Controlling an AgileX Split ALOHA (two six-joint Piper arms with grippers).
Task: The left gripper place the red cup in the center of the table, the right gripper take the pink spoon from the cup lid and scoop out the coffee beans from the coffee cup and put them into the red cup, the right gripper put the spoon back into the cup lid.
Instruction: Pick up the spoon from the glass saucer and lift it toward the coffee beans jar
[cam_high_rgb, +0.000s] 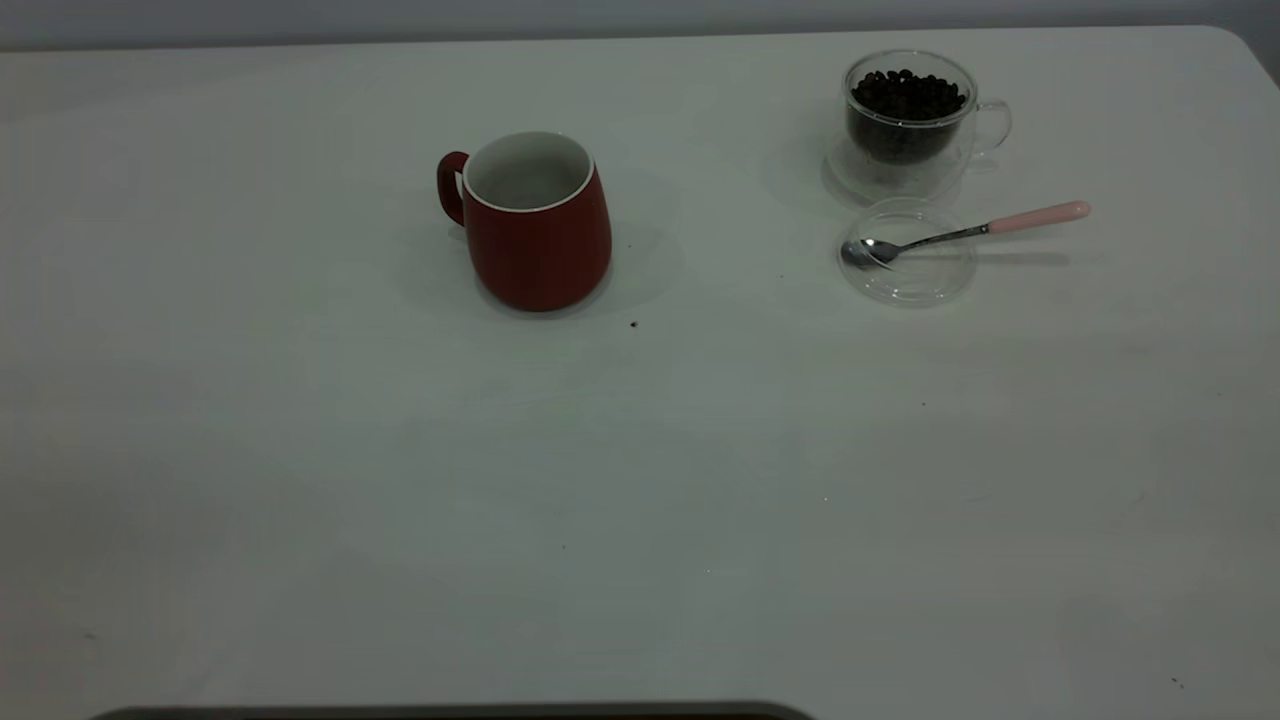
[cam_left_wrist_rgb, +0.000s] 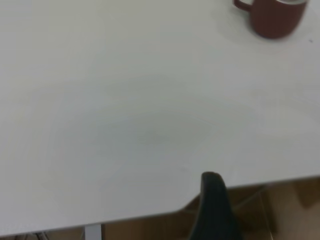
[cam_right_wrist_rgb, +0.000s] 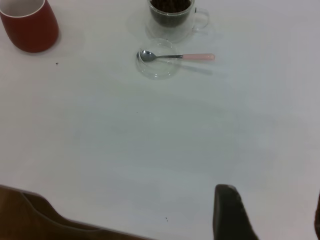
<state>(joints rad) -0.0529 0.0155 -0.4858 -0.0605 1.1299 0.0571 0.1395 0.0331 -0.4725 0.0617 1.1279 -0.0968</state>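
Observation:
The red cup (cam_high_rgb: 535, 225) stands upright and empty, left of the table's middle, handle to the left. It also shows in the left wrist view (cam_left_wrist_rgb: 277, 17) and the right wrist view (cam_right_wrist_rgb: 30, 25). The glass coffee cup (cam_high_rgb: 908, 120) full of beans stands at the back right. In front of it the pink-handled spoon (cam_high_rgb: 975, 230) lies with its bowl in the clear cup lid (cam_high_rgb: 908, 255). My left gripper (cam_left_wrist_rgb: 265, 215) is open and empty over the table's near edge, far from the red cup. My right gripper (cam_right_wrist_rgb: 272, 215) is open and empty, far from the spoon (cam_right_wrist_rgb: 177, 56).
The white table (cam_high_rgb: 640, 480) carries a few dark specks, one near the red cup (cam_high_rgb: 633, 324). Its near edge shows in both wrist views, with brown floor beyond. Neither arm appears in the exterior view.

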